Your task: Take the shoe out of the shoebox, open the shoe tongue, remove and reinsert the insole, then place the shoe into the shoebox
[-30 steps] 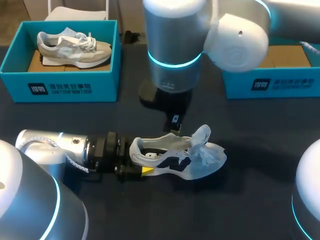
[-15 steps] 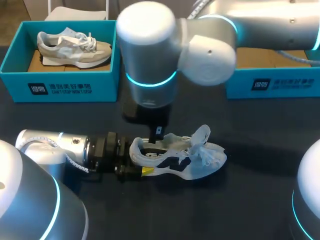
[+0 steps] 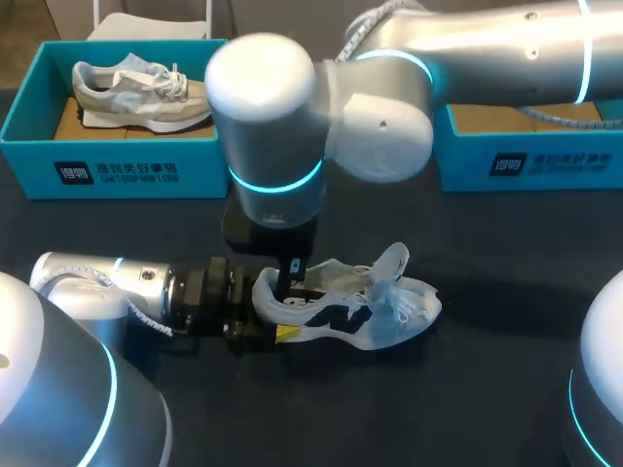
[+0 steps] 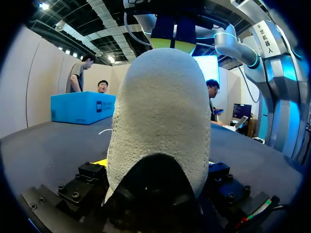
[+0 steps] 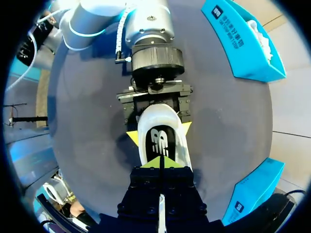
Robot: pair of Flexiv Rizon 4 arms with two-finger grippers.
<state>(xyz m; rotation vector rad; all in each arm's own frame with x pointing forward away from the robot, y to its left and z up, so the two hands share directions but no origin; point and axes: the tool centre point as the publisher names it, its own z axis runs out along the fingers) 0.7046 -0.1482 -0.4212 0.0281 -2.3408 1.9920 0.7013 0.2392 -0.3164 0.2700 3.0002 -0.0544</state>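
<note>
Around shoe (image 3: 375, 326) heel — left pincer (image 5: 159, 132), clamped; above it — right pincer (image 5: 160, 162), tips together.

The head camera is looking down from above and behind the robot, far enough to take in the whole table (image 3: 506, 389), with the shoe (image 3: 341, 309) near its middle. The left wrist camera is sitting low at the shoe's left end and facing right, so the heel is filling its view. The right wrist camera is looking straight down, close above the shoe. Head and right wrist views are sharing the shoe, the left gripper (image 5: 159, 132), the left shoebox (image 3: 117, 165) and the right shoebox (image 3: 526, 165).
</note>
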